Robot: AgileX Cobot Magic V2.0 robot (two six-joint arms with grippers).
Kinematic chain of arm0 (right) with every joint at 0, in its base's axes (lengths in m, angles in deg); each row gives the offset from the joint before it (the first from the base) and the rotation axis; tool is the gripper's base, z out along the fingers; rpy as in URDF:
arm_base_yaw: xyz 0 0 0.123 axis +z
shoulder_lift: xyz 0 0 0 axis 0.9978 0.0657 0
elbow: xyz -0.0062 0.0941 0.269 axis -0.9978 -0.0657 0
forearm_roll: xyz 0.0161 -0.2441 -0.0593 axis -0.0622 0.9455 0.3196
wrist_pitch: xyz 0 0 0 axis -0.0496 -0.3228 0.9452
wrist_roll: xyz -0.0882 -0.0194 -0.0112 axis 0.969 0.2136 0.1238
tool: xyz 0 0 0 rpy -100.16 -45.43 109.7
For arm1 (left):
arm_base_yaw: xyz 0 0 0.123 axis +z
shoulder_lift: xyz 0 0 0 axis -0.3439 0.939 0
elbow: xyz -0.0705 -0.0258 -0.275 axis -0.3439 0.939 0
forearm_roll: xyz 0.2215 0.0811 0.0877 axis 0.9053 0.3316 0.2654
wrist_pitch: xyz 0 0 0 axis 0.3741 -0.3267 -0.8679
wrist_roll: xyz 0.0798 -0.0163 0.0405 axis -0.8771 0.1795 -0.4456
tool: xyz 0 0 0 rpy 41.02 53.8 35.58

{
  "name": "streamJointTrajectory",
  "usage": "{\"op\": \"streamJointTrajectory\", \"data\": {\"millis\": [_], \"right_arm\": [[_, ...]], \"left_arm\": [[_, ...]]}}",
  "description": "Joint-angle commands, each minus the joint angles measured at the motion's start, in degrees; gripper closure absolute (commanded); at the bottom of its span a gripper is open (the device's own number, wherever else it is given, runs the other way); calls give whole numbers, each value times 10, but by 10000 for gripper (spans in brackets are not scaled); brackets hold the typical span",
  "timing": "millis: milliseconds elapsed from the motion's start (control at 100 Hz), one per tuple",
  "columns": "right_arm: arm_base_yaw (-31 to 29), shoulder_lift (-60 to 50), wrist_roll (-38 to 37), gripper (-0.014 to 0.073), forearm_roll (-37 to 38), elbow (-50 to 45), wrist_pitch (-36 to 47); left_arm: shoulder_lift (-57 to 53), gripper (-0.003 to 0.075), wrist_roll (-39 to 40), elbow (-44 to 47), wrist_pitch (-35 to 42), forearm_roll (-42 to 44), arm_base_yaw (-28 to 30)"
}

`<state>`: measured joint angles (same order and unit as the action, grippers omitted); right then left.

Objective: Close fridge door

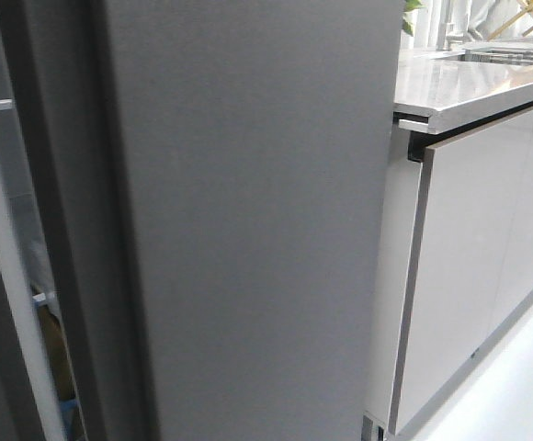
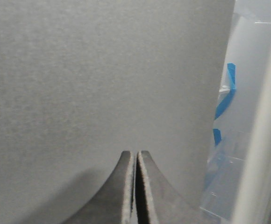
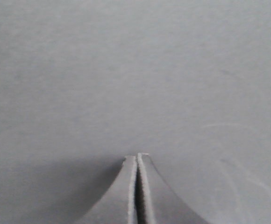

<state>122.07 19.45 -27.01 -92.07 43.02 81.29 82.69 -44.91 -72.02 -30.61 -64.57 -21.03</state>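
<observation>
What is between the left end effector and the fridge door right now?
Nothing shows between them. In the left wrist view the shut left end effector points straight at the bare grey fridge door; actual contact cannot be told.

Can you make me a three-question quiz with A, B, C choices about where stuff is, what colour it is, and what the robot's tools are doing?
1. Where is the countertop? A) right of the fridge door B) left of it C) under it
2. What colour is the fridge door? A) red B) dark grey C) yellow
3. How are the left tool and right tool? A) wide open B) holding a cup C) shut, empty

Answers: 1 A, it sits beside the door's right edge. 2 B, a matte grey panel. 3 C, each pair of fingers is pressed together.
</observation>
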Motion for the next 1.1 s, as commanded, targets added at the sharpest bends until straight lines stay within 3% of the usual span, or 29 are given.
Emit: {"op": "streamJointTrajectory", "data": {"millis": [0,520,830,1090], "right_arm": [[2,25,1,670,4,31,57],[2,117,1,670,4,115,30],[-34,111,1,670,4,115,-17],[-68,35,1,670,34,60,-22]], "left_arm": [[11,741,2,16,44,-1,-5],[11,741,2,16,44,-1,-5],[11,741,2,16,44,-1,-5],[11,741,2,16,44,-1,-5]]}}
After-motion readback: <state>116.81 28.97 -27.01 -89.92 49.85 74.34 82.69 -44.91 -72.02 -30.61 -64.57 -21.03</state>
